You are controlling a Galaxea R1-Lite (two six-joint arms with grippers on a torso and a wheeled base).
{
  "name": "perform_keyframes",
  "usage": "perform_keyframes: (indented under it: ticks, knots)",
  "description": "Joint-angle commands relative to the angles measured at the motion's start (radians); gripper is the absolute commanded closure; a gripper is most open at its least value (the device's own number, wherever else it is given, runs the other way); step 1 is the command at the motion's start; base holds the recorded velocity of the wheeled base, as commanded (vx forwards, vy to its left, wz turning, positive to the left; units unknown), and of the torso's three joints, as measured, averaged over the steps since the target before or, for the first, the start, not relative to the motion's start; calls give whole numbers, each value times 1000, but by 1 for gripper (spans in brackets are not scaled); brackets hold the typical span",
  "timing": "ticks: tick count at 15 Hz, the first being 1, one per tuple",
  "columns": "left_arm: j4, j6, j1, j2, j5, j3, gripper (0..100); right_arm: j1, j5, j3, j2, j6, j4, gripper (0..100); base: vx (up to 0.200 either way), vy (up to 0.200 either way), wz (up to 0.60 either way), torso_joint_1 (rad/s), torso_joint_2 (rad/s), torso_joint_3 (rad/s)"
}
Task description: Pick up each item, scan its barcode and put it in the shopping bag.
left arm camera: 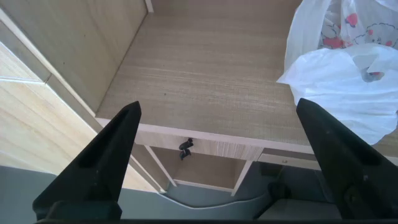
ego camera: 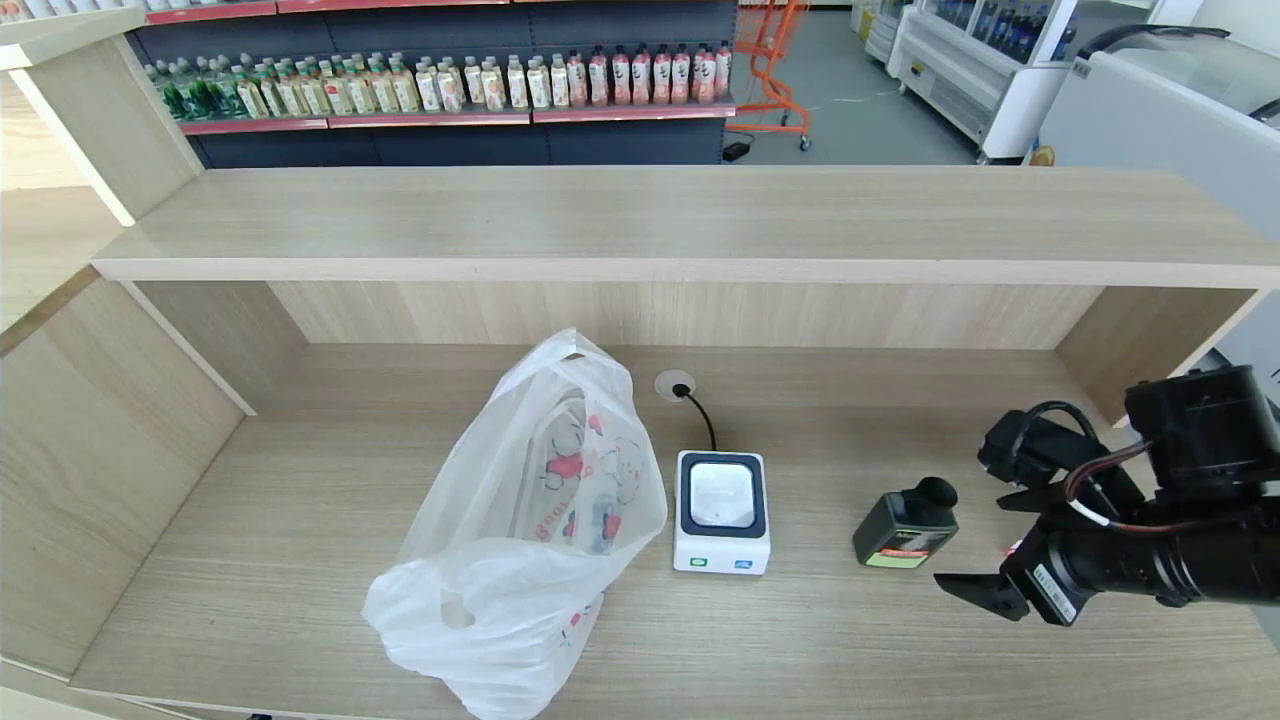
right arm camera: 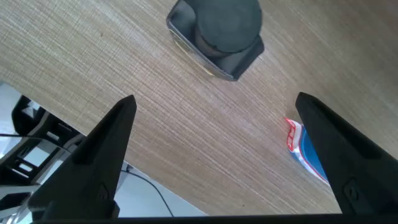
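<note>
A small dark bottle (ego camera: 905,528) with a black cap stands on the wooden counter (ego camera: 300,560), right of the white barcode scanner (ego camera: 722,510). A white plastic shopping bag (ego camera: 520,530) with cartoon print lies left of the scanner and holds items. My right gripper (ego camera: 1000,545) hangs open just right of the bottle, with nothing between its fingers. From the right wrist, the bottle (right arm camera: 217,37) sits ahead of the right gripper (right arm camera: 216,102), and a small red and blue item (right arm camera: 303,146) lies by one finger. My left gripper (left arm camera: 219,109) is open over the counter's front edge, beside the bag (left arm camera: 348,74).
The scanner's black cable (ego camera: 700,410) runs to a grommet hole at the back. A raised shelf (ego camera: 640,220) and side walls enclose the counter. Bare wood lies between the scanner and the bottle and left of the bag.
</note>
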Motion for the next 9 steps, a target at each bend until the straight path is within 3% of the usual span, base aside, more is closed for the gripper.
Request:
perform_keyframes:
  ticks: [1, 9]
  knots:
    - [0, 0, 0, 0, 1, 0, 0, 32, 0, 6, 57, 0, -16, 0, 0, 0, 0, 0, 0, 0]
    - [0, 0, 0, 0, 1, 0, 0, 67, 0, 19, 179, -12, -211, 0, 0, 0, 0, 0, 0, 0]
